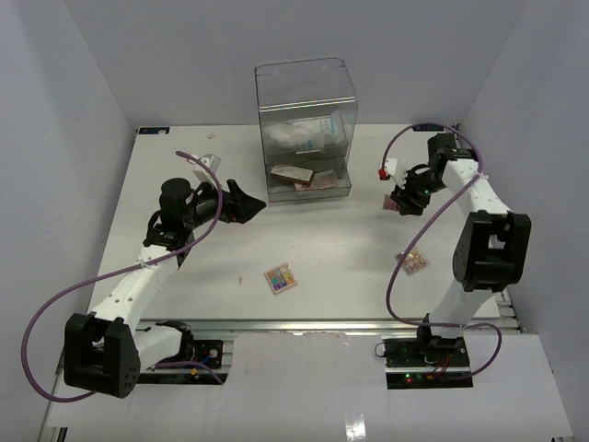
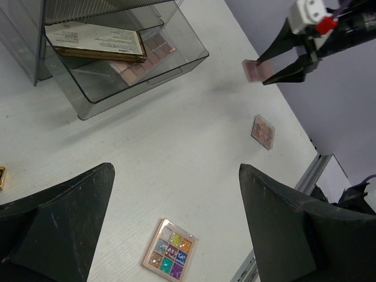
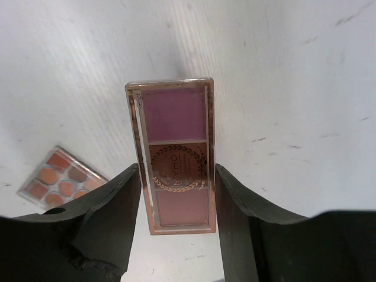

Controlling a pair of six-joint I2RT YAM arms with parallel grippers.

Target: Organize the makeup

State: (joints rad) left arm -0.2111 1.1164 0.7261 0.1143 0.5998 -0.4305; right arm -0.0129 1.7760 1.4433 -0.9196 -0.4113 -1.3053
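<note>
Right jaws grip a trio palette (image 3: 175,111) by its long sides, one finger on each edge, and hold it above the desk (image 1: 350,239). Its rose-gold frame holds three pans in a row: mauve at the far end, brown in the middle, dusty pink nearest the wrist. The brown pan is embossed with a laurel wreath around a few letters, of which only an "O" reads clearly. Below and to one side in the right wrist view, an orange palette (image 3: 59,179) of round peach and rust pans lies flat on the desk, apart from the fingers.

Left jaws stand wide open with nothing between them, hovering over the desk. A glitter palette (image 2: 169,251) of nine bright squares lies flat beneath them, near the front edge.

At the back, the clear box (image 1: 304,92) has its lower drawer (image 2: 88,100) pulled out. Inside it a bronze compact (image 2: 97,42) with a white printed label, too small to read, lies on a pink palette (image 2: 147,59). White packets (image 1: 299,133) fill the upper compartment.
</note>
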